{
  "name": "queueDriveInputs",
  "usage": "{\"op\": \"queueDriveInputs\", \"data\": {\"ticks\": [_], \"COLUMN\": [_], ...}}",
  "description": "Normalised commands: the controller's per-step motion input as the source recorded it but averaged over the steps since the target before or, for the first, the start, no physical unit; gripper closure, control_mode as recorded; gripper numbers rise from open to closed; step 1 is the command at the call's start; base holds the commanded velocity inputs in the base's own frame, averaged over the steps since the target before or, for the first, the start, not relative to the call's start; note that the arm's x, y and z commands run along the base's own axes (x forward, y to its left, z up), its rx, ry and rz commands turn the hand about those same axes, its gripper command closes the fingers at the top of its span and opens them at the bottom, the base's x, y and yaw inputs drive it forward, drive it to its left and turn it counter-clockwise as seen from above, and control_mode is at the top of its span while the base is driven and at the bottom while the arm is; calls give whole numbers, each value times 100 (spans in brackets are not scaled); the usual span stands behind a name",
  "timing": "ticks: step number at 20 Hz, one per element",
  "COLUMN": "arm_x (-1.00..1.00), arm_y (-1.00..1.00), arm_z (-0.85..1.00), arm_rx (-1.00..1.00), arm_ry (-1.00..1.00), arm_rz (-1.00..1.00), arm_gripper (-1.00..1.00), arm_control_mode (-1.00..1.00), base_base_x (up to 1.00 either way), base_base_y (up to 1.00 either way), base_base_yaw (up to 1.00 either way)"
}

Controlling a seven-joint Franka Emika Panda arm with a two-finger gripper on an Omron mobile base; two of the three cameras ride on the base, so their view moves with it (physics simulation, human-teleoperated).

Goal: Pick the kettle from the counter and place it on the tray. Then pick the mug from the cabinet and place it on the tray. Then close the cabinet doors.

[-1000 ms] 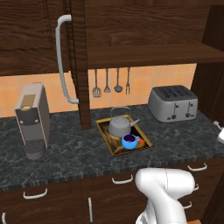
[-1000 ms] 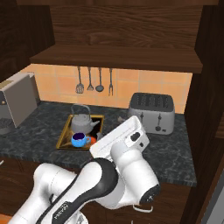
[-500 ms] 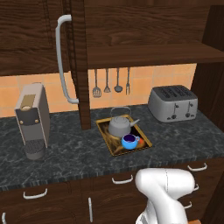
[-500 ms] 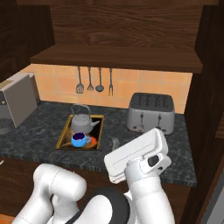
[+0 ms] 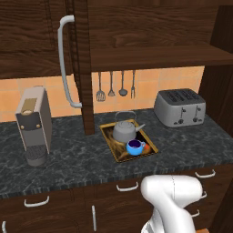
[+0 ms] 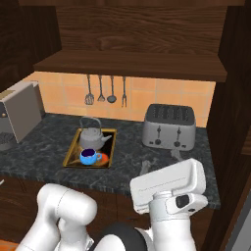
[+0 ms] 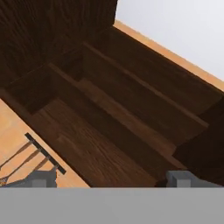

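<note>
Kettle (image 5: 124,132) and blue mug (image 5: 134,147) sat together on the tray (image 5: 152,144); only the cabinet doors remained. Our gripper (image 7: 114,178) pointed up into the open cabinet (image 7: 109,127), fingers spread, empty. We judged it best to push the left door (image 5: 84,68) broadside near its bar handle (image 5: 64,63).

The tray (image 6: 73,148) lies flat on the dark marbled table (image 6: 127,162), and everything here is placed relative to it. Inside the tray, the kettle (image 6: 92,138) stands upright at the far end, its spout pointing toward the toaster (image 6: 169,126). The blue mug (image 6: 88,157) sits in the tray's near end, just beside the kettle. The toaster stands on the table well to the right of the tray. Behind the tray, utensils (image 6: 106,89) hang on the orange tiled wall, below the cabinet (image 6: 132,64) shelf. A coffee machine (image 6: 17,113) stands to the tray's left.
</note>
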Motion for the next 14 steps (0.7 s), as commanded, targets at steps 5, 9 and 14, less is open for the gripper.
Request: {"op": "queueDriveInputs", "data": {"ticks": [5, 9, 14], "arm_x": [-29, -18, -15], "arm_y": [-6, -33, -42], "arm_z": [1, 18, 23], "arm_rx": [0, 0, 0], "arm_ry": [-17, -12, -11], "arm_rz": [-18, -17, -13], "arm_gripper": [-100, -100, -100], "arm_control_mode": [-100, -100, -100], "base_base_x": [0, 0, 0], "base_base_y": [0, 0, 0], "base_base_yaw": [0, 0, 0]}}
